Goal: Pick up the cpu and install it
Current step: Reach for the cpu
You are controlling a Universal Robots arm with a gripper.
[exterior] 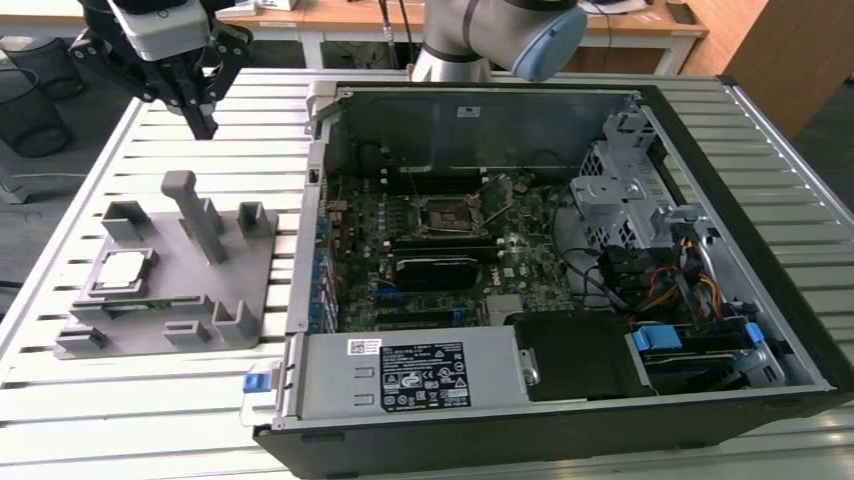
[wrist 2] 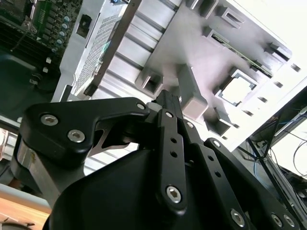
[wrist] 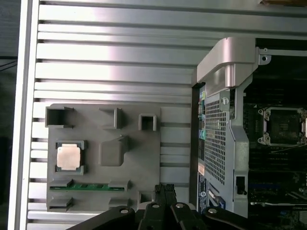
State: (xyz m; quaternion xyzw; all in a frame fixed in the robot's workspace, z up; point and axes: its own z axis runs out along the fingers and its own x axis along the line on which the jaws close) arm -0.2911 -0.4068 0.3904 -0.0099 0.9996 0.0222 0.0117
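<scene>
The cpu point(exterior: 123, 268) is lying flat in a shallow pocket of the grey fixture point(exterior: 220, 300), which is sitting on the slatted bench point(exterior: 160, 400) at the exterior view's left, just beside the open pc case point(exterior: 534, 130). Shiny lid is facing up; the contact side is facing down, not visible. Prob. the reason for the pocket: raised corner pieces are keeping the chip flat, square and in a known pos., w/ its sides partly exposed btwn the corners for a grip.

Chip is looking near-square in the first wrist view point(wrist: 68, 157), so no real long axis to speak of. Its edges are running parallel w/ the fixture's edges and the bench slats. In the second wrist view the cpu point(wrist 2: 238, 90) is showing as a bright patch in the same pocket.

The gripper point(exterior: 204, 128) is hanging above the bench past the fixture's far edge in the exterior view, well apart from the cpu and touching nothing. The jaws are looking pressed together w/ nothing btwn them; both wrist views are showing the tips meeting at one point point(wrist: 163, 188).

Inside the case, the socket point(exterior: 447, 215) on the mobo is sitting empty w/ its frame looking open, prob. so the chip can drop in. It is well apart from the cpu, w/ the case wall btwn them. So cpu not yet picked.
</scene>
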